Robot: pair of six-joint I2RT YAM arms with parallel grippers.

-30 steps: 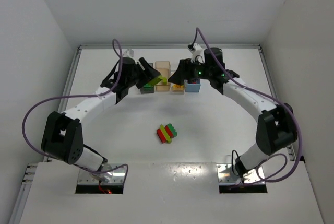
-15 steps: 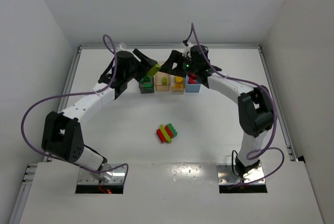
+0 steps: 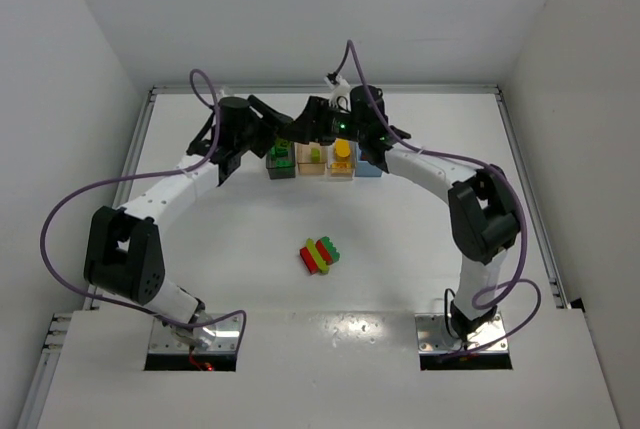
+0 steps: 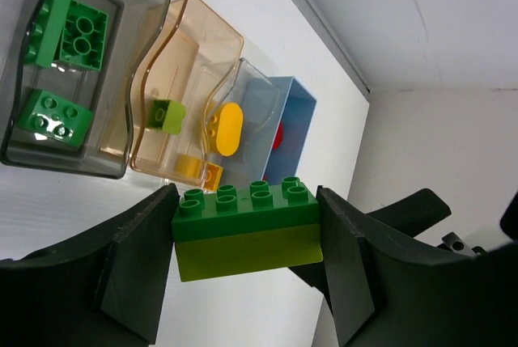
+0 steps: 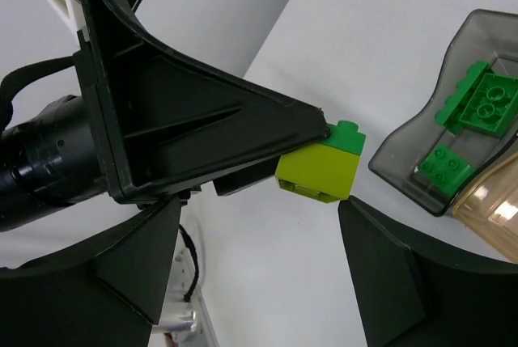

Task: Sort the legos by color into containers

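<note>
Left gripper (image 4: 247, 260) clamps green-on-lime 2-brick stack (image 4: 245, 230), right gripper (image 5: 259, 274) spread wide, empty, left wrist alone shows red piece (image 4: 278, 135) in blue bin (image 4: 296, 116)

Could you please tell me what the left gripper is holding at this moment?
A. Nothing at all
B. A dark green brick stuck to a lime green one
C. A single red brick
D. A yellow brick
B: in the left wrist view, the left gripper has its fingers shut on a two-brick stack, a dark green brick stuck to a lime green one.
</note>
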